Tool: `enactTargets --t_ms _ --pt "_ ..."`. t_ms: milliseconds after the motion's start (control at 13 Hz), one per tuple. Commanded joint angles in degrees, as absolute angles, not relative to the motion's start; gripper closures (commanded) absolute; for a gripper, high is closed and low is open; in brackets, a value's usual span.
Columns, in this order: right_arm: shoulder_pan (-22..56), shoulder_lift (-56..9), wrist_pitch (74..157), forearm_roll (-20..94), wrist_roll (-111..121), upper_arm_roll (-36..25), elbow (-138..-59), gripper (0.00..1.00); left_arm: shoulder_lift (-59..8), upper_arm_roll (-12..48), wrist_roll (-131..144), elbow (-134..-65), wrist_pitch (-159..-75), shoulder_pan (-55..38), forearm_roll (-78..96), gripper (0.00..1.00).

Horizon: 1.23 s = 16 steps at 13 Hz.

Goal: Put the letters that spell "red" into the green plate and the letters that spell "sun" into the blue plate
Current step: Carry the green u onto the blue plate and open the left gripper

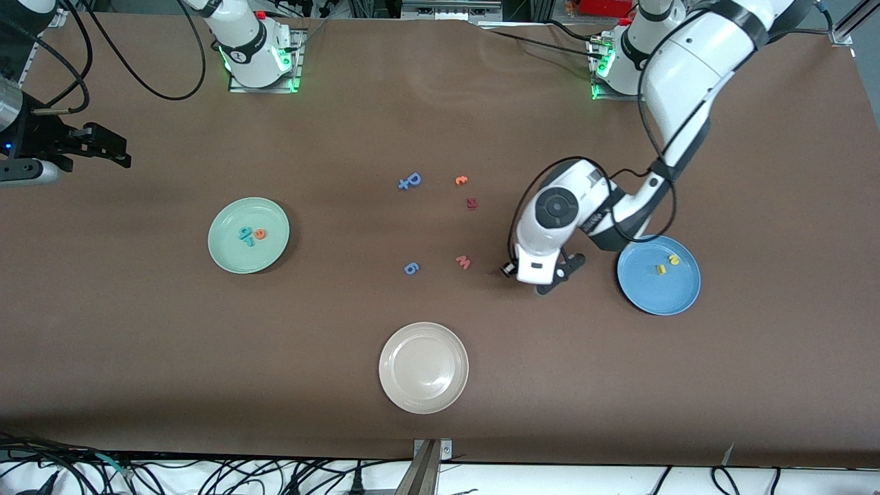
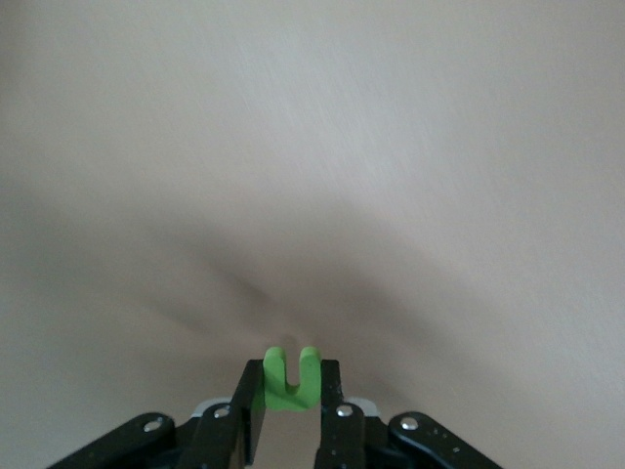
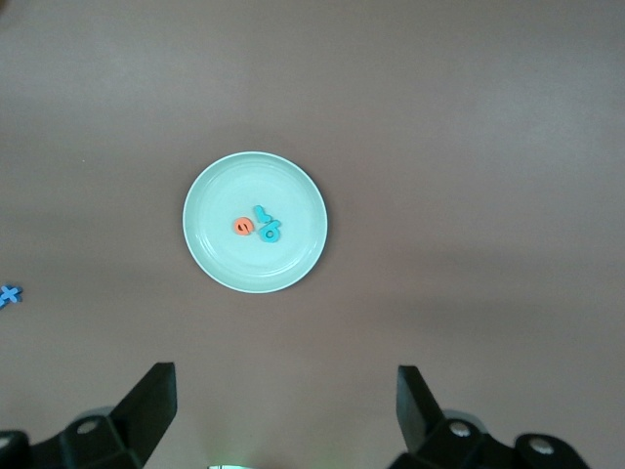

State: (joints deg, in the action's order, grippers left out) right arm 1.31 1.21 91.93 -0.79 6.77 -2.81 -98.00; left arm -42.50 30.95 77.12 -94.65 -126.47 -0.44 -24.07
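My left gripper (image 1: 545,280) is low over the bare table between the pink "w" (image 1: 463,261) and the blue plate (image 1: 653,297). In the left wrist view its fingers are shut on the green arch-shaped letter (image 2: 290,381), which is hidden under the hand in the front view. Two yellow letters (image 1: 674,260) (image 1: 660,269) lie in the blue plate. The green plate (image 1: 223,258) holds the orange "e" (image 1: 260,234) and teal letters (image 1: 245,234). My right gripper (image 1: 110,152) waits open at the right arm's end, high over the green plate (image 3: 225,264) in its wrist view.
Between the plates lie a blue letter (image 1: 410,181), a second blue one (image 1: 411,268), an orange letter (image 1: 461,180) and a dark red one (image 1: 471,203). A cream-white plate (image 1: 405,392) sits nearer the front camera.
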Motion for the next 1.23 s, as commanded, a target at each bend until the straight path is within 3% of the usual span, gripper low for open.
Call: enactTargets --t_ms 0,154,614,768,844,921,1151 --pt "1.58 0.88 91.14 -0.97 6.59 -2.90 -96.68 0.00 -41.92 31.55 62.98 -88.88 -114.66 3.50 -20.92 0.84" --pt "1.58 0.88 91.23 -0.97 6.59 -2.90 -96.68 0.00 -41.58 31.55 54.01 -87.54 -109.27 7.80 -21.00 0.84" --pt "1.58 0.88 91.23 -0.97 6.50 -2.90 -96.68 0.00 -40.69 31.46 33.95 -88.24 -104.07 20.20 -21.18 0.82" --pt "1.67 0.88 91.23 -0.97 6.42 -2.90 -96.68 0.00 -40.78 31.38 30.25 -88.33 -103.97 22.14 -21.79 0.75" --pt "1.58 0.88 91.23 -0.97 6.50 -2.90 -96.77 0.00 -40.78 31.12 29.19 -88.33 -103.97 22.32 -21.88 0.41" --pt "1.58 0.79 91.23 -0.88 6.59 -2.99 -96.68 0.00 -40.78 31.11 28.57 -88.16 -104.06 22.93 -22.06 0.02" --pt "1.67 0.88 91.32 -0.88 6.33 -2.90 -96.68 0.00 -40.78 31.20 26.29 -87.54 -104.06 24.08 -22.15 0.00"
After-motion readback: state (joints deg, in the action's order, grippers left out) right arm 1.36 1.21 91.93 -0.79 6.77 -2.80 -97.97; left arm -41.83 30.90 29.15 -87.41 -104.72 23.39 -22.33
